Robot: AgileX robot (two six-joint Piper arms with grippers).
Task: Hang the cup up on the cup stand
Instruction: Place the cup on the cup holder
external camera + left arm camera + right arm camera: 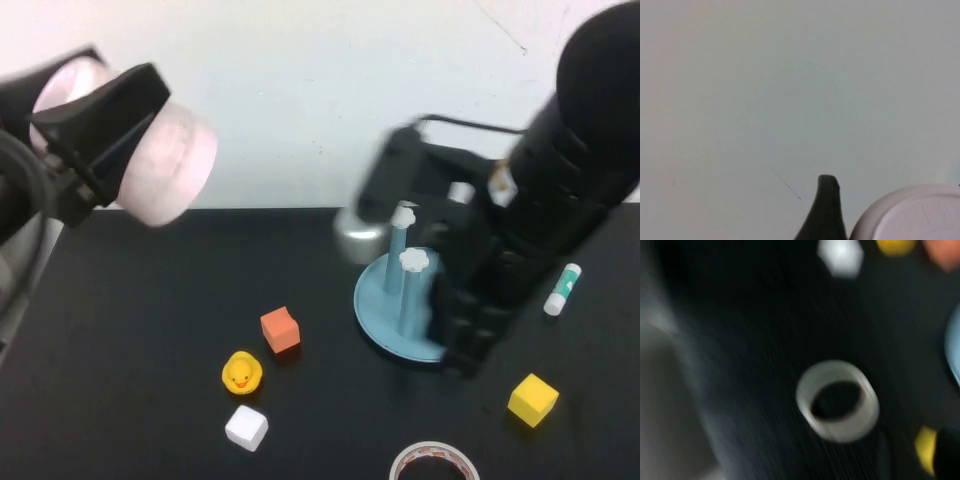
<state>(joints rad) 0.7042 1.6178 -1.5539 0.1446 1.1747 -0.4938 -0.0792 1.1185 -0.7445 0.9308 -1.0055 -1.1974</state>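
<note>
Desk (150, 330): black top, set against a pale wall; all loose items are carried on it.
Right arm (560, 180): large black bulk reaching in over the desk's right half, blurred; part of the stand is covered by it.
Right gripper (470, 345): seen low beside the right rim of the stand base; whether its jaws are spread or closed cannot be told.
Left gripper (95, 125): raised well above the desk's far left corner, clamped around the cup; one dark fingertip (826, 210) is seen beside the cup in the left wrist view.
Cup (165, 150): pale pink, held on its side in the air by the left gripper, well apart from the stand; a curved pale part (910, 215) is seen against the wall.
Cup stand (385, 310): light blue round base right of desk centre, upright blue pegs with white flower caps, two caps plainly seen.
Grey rounded part of the right arm: seen just behind the stand, toward the far edge.
Tape roll (433, 465): at the near edge, right of centre; also seen as a pale ring (837, 400).
Yellow cube (533, 399): near the near right corner.
Orange cube (280, 330): near desk centre, left of the stand.
Rubber duck (242, 373): yellow, just nearer than the orange cube.
White cube (246, 427): just nearer than the duck.
Glue stick (562, 289): white with green cap, lying toward the right edge.
</note>
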